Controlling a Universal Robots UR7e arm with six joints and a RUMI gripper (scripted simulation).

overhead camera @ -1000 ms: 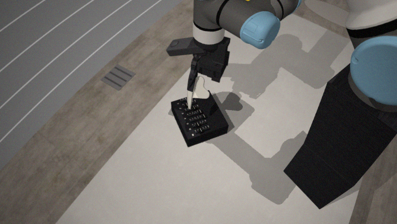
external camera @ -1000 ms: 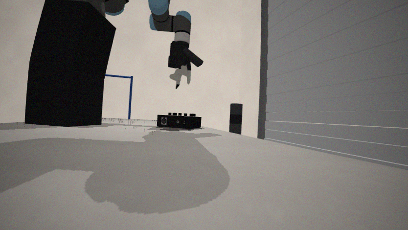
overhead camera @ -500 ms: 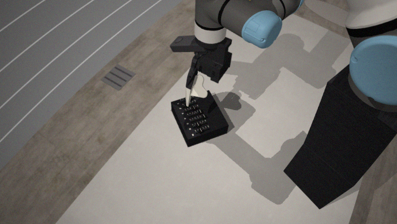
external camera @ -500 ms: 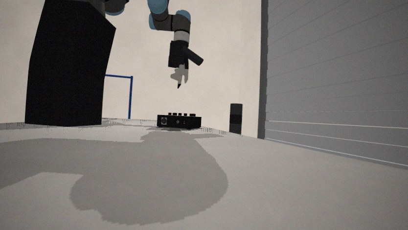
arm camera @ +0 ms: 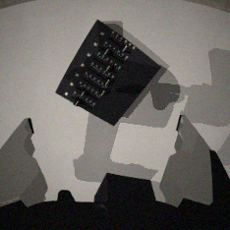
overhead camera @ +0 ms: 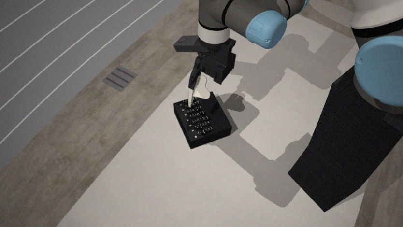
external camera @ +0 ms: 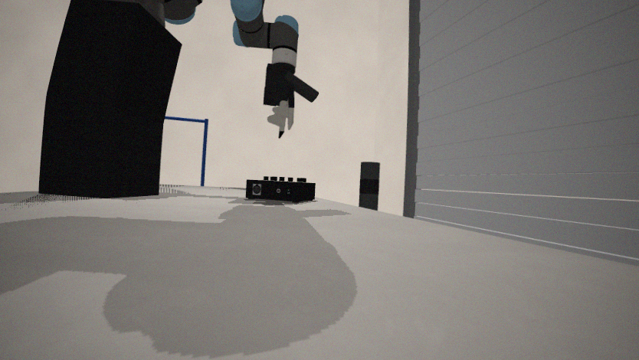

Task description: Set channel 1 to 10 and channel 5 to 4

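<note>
The lighting desk (overhead camera: pixel 202 122) is a small black box with several fader rows on top, lying on the pale mat. It also shows in the exterior view (external camera: pixel 280 188), with fader knobs standing up along its top, and in the wrist view (arm camera: pixel 108 71), turned at an angle. My gripper (overhead camera: pixel 197 95) (external camera: pixel 282 127) hangs well above the desk with its fingers pointing down. It is open and empty. In the wrist view both fingers stand wide apart (arm camera: pixel 103 130), below the desk in the picture. The fader positions are too small to read.
The robot's black pedestal (overhead camera: pixel 346 140) stands to the right on the mat. A dark cylinder (external camera: pixel 369 185) stands behind the desk near the grey wall. A blue frame (external camera: pixel 198 142) stands at the back. Wooden floor with a grille (overhead camera: pixel 120 78) borders the mat.
</note>
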